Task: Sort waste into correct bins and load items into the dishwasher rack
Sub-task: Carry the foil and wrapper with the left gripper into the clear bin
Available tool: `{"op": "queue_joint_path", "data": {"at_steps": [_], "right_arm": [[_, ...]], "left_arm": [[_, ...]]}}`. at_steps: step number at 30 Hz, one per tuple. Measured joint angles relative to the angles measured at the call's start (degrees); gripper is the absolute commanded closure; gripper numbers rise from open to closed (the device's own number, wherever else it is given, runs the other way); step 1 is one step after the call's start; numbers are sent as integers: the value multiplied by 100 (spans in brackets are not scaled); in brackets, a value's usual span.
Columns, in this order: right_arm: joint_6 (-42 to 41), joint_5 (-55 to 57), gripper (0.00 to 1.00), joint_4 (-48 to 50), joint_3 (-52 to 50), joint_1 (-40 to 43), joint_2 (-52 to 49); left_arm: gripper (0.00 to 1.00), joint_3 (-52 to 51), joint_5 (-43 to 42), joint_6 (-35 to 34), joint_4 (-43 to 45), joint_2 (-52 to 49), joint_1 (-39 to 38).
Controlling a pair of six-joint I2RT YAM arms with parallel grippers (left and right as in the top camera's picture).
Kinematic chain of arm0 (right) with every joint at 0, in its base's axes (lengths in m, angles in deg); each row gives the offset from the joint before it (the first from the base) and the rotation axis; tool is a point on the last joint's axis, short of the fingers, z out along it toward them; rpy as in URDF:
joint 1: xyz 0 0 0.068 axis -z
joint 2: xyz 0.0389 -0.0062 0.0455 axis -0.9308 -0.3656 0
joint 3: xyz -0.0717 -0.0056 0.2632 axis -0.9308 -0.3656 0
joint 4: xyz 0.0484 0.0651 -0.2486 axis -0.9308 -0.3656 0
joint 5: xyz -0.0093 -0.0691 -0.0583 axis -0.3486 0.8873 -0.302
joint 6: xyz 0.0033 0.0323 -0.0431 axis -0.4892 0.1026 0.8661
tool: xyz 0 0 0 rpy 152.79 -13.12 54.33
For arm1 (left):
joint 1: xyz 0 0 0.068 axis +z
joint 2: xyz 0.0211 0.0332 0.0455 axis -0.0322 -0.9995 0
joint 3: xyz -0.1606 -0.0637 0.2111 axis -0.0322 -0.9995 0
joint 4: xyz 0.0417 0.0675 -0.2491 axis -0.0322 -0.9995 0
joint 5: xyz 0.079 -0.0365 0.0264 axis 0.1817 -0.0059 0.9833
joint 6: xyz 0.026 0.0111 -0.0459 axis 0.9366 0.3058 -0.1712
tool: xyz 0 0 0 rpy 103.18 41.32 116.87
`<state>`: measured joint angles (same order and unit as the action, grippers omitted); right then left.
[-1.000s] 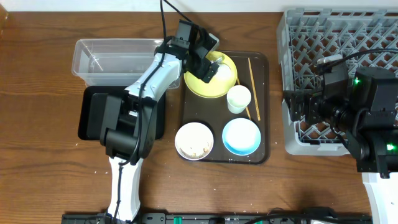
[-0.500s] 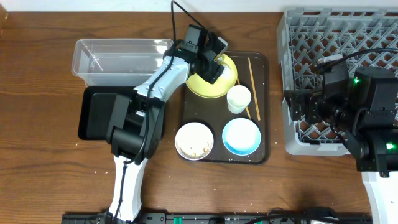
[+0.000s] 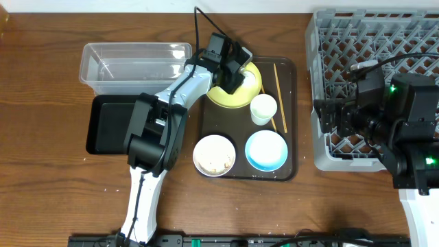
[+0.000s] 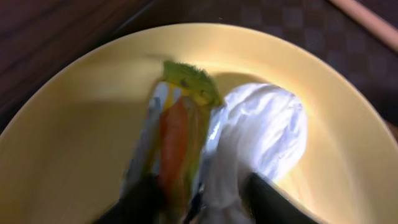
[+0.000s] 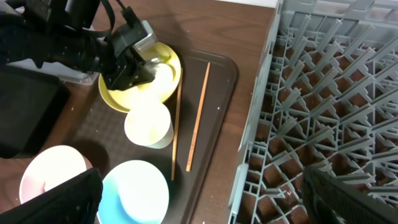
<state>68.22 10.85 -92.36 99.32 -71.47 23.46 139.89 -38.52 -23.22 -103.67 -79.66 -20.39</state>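
2 bowls (image 3: pixel 214 154), 1 plate (image 3: pixel 233 100), 1 cup (image 3: pixel 263 108)

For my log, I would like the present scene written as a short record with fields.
left end effector: closing, low over the yellow plate, straddling the snack wrapper and crumpled paper
right end effector: open, empty, above the left edge of the dishwasher rack
brown tray: holds plate, white cup, white bowl with food scraps, light-blue bowl, chopsticks
bins: clear container, black tray, left of the brown tray
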Motion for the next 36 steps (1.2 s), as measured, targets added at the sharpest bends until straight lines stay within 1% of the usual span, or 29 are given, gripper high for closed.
{"op": "queue_joint_path", "data": {"at_steps": [1,2,3,12,16,21,25,28,30,34,36], "right_arm": [[0,0,1,4,0,0,-2],[0,2,1,2,0,0,-2],[0,0,1,2,0,0,-2],[0,11,1,17,0,0,-4],[0,22,1,87,0,0,-7],[0,22,1,240,0,0,-17],[2,22,1,289,2,0,-17],[-2,22,1,289,2,0,-17],[-4,24,1,289,2,0,-17],[-4,24,1,286,2,0,-17],[-4,24,1,286,2,0,-17]], "left_arm": [[87,0,-2,-11,7,-2,0],[93,0,2,-7,9,-2,2],[94,0,7,-35,13,-2,0],[94,-13,-7,-350,-131,184,0],[94,-42,-9,-422,-367,752,0],[94,-39,35,-463,-824,1803,4],[94,-22,522,-546,-1384,2361,81],[94,-17,1093,-813,-1790,2413,361],[93,-17,1368,-1034,-1965,2328,678],[92,-17,1668,-1449,-1980,2094,1399],[89,-17,1720,-1576,-1954,1974,1679]]}}
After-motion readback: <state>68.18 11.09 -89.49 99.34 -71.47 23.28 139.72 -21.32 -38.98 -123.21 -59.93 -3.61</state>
